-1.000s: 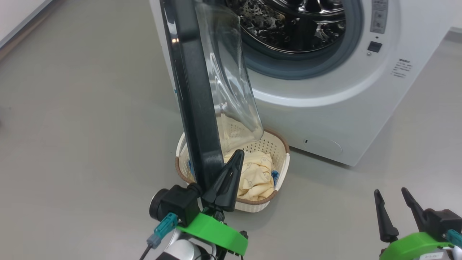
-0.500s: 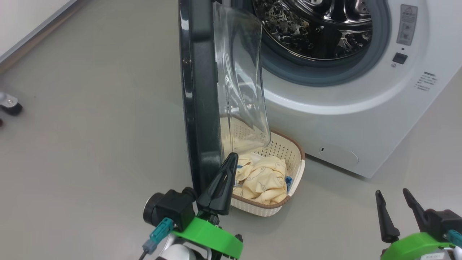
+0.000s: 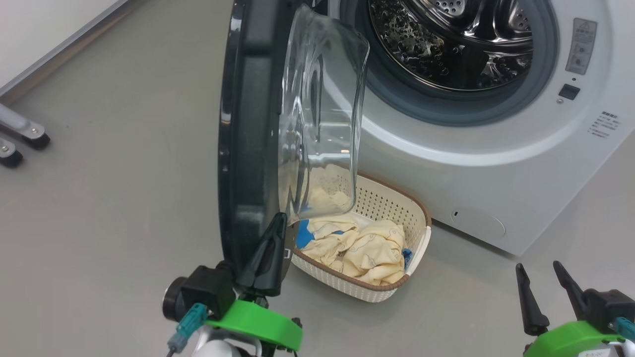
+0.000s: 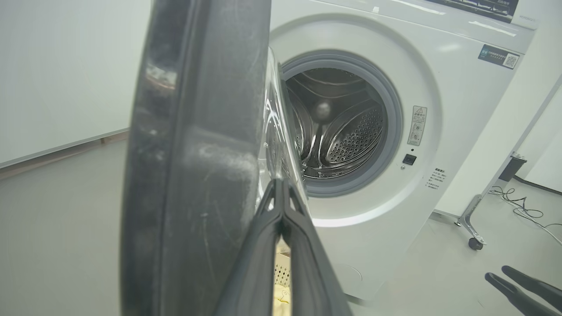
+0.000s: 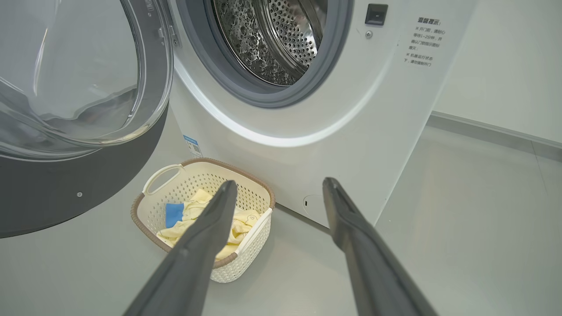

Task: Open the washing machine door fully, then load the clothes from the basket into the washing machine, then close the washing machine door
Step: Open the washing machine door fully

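The washing machine (image 3: 496, 173) stands with its steel drum (image 3: 446, 39) exposed. The washing machine door (image 3: 248, 124) hangs open, near edge-on to the head view, its glass bowl (image 3: 322, 99) facing the machine. My left gripper (image 3: 280, 220) is shut and empty, its tips against the inner side of the door's lower rim beside the glass; the left wrist view shows the same gripper (image 4: 279, 184) close against the door (image 4: 197, 153). The basket (image 3: 419, 233) sits on the floor before the machine, holding the clothes (image 3: 372, 248). My right gripper (image 3: 538, 267) is open at the lower right, away from everything.
Caster legs of a stand (image 3: 25, 131) rest on the floor at the far left. In the left wrist view another wheeled stand (image 4: 472, 237) and loose cables (image 4: 522, 210) lie right of the machine. Bare grey floor spreads left of the door and around the basket (image 5: 246, 259).
The head camera has shifted. The door has swung wider open, away from the machine, and my shut left gripper has moved left with it. The right gripper has stayed put.
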Controlling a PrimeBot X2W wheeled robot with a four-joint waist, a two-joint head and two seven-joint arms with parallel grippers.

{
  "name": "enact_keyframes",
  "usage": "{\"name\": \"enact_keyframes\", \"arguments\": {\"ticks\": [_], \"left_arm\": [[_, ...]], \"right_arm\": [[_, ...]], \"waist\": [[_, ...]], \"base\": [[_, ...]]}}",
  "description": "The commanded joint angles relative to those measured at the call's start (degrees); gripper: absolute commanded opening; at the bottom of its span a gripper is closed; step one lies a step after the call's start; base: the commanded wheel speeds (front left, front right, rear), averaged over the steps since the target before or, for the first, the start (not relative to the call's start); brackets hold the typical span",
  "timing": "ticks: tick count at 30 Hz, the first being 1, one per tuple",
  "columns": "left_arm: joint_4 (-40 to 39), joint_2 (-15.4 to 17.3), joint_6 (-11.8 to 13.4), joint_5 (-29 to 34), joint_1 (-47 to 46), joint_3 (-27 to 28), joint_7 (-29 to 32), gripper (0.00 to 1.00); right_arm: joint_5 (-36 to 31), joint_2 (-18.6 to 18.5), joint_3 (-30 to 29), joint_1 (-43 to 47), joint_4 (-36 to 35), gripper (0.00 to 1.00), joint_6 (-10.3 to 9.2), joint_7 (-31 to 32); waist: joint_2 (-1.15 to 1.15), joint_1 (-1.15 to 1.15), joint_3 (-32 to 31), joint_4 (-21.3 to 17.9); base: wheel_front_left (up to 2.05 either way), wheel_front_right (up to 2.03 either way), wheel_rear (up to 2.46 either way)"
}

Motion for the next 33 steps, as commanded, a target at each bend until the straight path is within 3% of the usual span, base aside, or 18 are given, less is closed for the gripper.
{"name": "enact_keyframes", "arguments": {"ticks": [1, 18, 33], "left_arm": [[-1.67, 1.30, 0.77, -0.36, -1.24, 3.16, 0.00, 0.00], [3.92, 6.79, 6.01, -2.39, -1.04, 14.23, -1.10, 0.00], [14.39, 12.36, 7.30, -3.45, -6.15, 23.67, -1.80, 0.00]], "right_arm": [[0.21, -0.76, 1.25, -1.61, -1.52, 1.00, 0.59, -0.31], [0.82, -0.76, 1.58, -2.33, -1.28, 1.00, 0.59, -0.31], [1.63, -0.76, 1.63, -4.02, -0.81, 1.00, 0.59, -0.57]], "waist": [[0.00, 0.00, 0.02, 0.09], [0.00, 0.00, 0.47, -1.73], [0.00, 0.00, 2.13, -5.42]], "base": [[0.00, 0.00, 0.00], [0.00, 0.00, 0.00], [0.00, 0.00, 0.00]]}}
